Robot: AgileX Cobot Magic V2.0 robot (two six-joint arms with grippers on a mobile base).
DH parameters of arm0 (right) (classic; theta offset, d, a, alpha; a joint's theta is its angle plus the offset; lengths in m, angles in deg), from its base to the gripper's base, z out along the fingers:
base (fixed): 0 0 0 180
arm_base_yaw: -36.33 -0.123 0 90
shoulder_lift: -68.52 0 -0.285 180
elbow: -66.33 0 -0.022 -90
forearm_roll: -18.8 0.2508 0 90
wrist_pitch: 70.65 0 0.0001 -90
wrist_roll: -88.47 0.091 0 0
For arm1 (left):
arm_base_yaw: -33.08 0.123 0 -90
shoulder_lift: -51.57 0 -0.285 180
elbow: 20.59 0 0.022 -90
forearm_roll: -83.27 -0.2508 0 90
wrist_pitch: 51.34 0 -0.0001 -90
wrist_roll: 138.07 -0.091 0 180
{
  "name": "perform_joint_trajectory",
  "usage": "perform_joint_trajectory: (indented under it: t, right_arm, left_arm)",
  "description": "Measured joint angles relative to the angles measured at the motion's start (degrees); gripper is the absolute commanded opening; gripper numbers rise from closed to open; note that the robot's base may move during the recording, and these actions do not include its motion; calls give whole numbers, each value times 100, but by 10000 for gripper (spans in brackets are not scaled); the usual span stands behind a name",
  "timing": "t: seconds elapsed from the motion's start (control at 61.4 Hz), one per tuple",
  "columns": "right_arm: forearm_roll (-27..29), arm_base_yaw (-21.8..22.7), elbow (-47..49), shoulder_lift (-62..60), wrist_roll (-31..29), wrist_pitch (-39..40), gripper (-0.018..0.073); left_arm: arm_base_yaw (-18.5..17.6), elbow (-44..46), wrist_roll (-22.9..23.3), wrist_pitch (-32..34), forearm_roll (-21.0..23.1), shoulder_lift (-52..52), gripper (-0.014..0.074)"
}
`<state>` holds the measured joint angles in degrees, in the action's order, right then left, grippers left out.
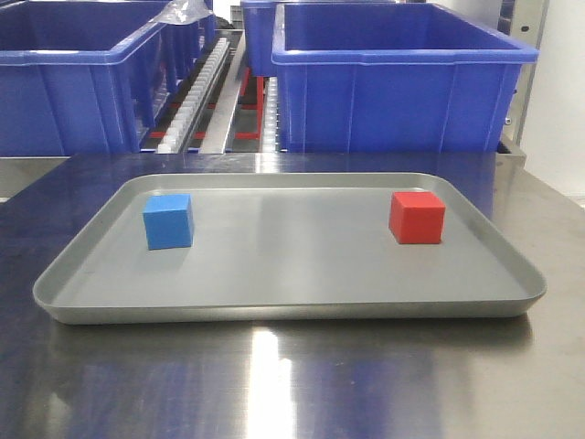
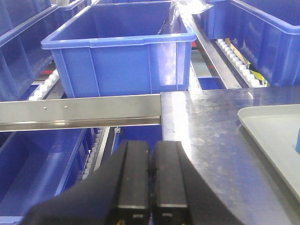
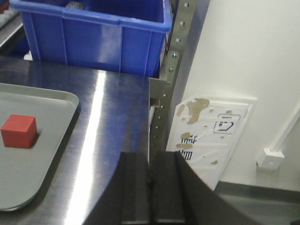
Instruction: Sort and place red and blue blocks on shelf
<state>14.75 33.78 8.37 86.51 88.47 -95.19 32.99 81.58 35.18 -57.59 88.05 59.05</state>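
Note:
A blue block point(image 1: 168, 221) sits on the left of a shallow grey tray point(image 1: 274, 313), and a red block point(image 1: 417, 218) sits on its right. The shelf point(image 1: 212, 90) with roller rails rises behind the tray. Neither gripper shows in the front view. My left gripper point(image 2: 151, 144) is shut and empty, low over the table's left edge, facing the shelf's flat front bar point(image 2: 79, 110); a sliver of the blue block point(image 2: 298, 140) shows at the right edge. My right gripper point(image 3: 151, 157) is shut and empty, well right of the red block point(image 3: 18, 131).
Large blue bins point(image 1: 402, 78) point(image 1: 73, 78) stand on the shelf behind the tray. Another blue bin point(image 2: 122, 51) faces the left gripper. A perforated steel upright point(image 3: 171, 70) and a white panel point(image 3: 211, 131) stand past the table's right edge.

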Motion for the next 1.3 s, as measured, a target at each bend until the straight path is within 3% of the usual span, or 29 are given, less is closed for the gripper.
perform_joint_trajectory:
  t: [0.163, 0.375, 0.603, 0.913, 0.994, 1.19, 1.304]
  right_arm:
    - [37, 0, 396, 960, 0, -44, 57]
    - [636, -39, 889, 2283, 0, -145, 57]
    - [920, -622, 1663, 3671, 57, -941, 57]
    - [1117, -1274, 3016, 5834, 983, -2189, 68]
    - [1170, -1353, 3342, 6320, 1113, -2442, 125]
    - [1138, -1667, 4400, 7467, 1261, -3087, 468]
    - [982, -1883, 5054, 8004, 1552, -3485, 617]
  left_arm:
    - [0, 0, 0, 0, 0, 0, 125]
    - [0, 0, 0, 0, 0, 0, 125]
    - [0, 0, 0, 0, 0, 0, 125]
    - [0, 0, 0, 0, 0, 0, 125]
    - [0, 0, 0, 0, 0, 0, 125]
    - [0, 0, 0, 0, 0, 0, 125]
    - [0, 0, 0, 0, 0, 0, 125]
